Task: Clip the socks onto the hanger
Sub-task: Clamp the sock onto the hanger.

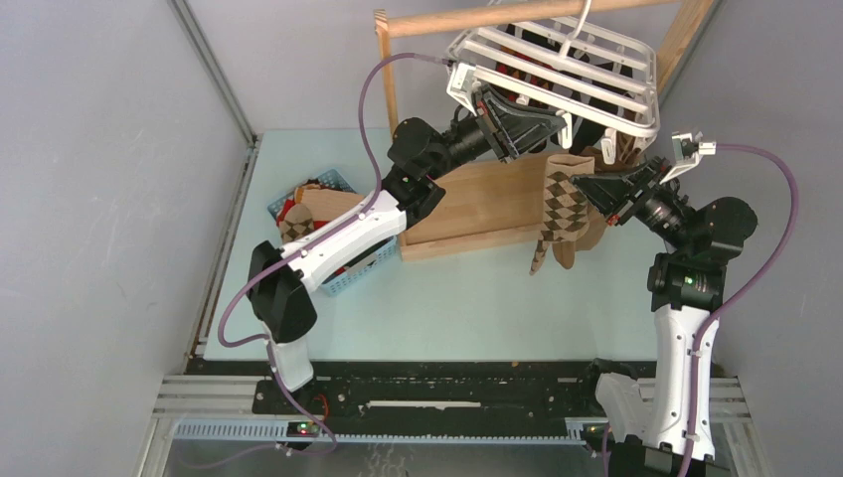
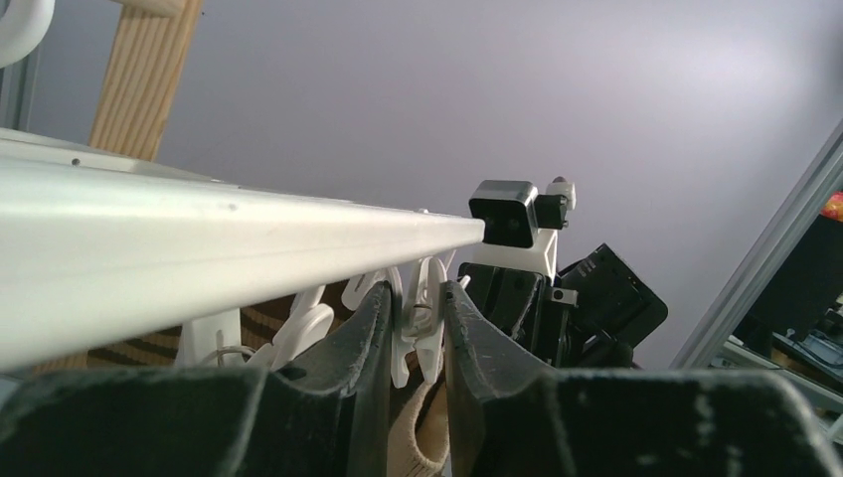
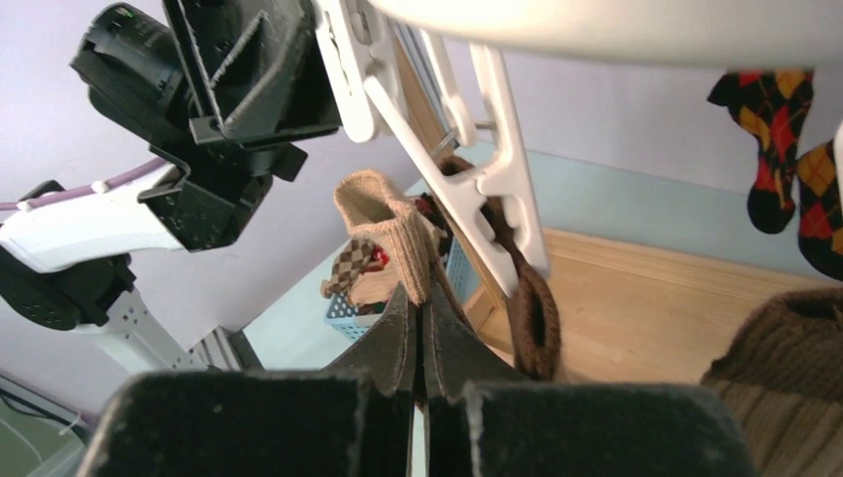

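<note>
a: where's the hanger [image 1: 651, 94] right now?

b: hooked on the wooden rail [image 1: 467, 18] at the far side, frame tilted, up above the table [image 1: 477, 308]. two red-orange-black argyle socks [image 3: 770, 139] hang from under it, and a dark brown sock [image 3: 529, 323] hangs right next to the clip being worked on. can't tell if it's touching that clip or just behind it.

a: what are the grippers doing?

b: left gripper [image 2: 418, 333] is tucked under the frame's near white bar, fingers [image 2: 370, 338] narrow and pinching a white clip [image 2: 422, 298] from both sides. right gripper [image 3: 421, 333] comes in from the right, fingers squeezed tight on the tan cuff of the argyle sock [image 1: 562, 204]. that cuff sits just below the pinched clip, and whether it's actually in the clip i can't tell. the rest of the sock dangles down in front of the stand's wooden base [image 1: 477, 204].

a: any other socks?

b: yeah, a few are piled in the blue basket [image 1: 338, 183] on the left side of the table, partly hidden under the left arm.
</note>
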Controlling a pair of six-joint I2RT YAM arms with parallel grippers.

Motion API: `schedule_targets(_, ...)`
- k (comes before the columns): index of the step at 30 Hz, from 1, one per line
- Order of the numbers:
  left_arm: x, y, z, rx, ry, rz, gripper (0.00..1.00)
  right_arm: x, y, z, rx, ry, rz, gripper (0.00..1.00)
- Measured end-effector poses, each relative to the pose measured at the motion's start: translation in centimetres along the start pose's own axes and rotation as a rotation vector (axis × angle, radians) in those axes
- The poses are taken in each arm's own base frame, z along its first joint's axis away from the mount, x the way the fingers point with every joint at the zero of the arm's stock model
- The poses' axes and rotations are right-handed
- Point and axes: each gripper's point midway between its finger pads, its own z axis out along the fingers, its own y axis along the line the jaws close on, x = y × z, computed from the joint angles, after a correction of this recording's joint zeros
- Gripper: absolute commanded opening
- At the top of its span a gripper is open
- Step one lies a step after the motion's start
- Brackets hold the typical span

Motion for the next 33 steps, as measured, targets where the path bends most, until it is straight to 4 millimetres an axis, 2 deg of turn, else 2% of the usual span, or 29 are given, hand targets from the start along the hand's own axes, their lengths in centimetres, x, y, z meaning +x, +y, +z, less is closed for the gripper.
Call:
schedule_targets(5, 0.4, 0.2, 0.0, 0.002, 0.01, -0.013, 0.01, -0.3, 0.4, 0.4, -0.023, -0.008, 0.028, 0.0)
schedule_targets(19, 0.7, 0.2, 0.0, 0.011, 0.017, -0.021, 0.01, -0.6, -0.4, 1.2, 0.013, -0.039, 0.124, 0.0)
schedule_targets(33, 1.0, 0.3, 0.0, 0.019, 0.022, -0.024, 0.02, -1.5, 0.5, 1.4, -0.019, -0.067, 0.153, 0.0)
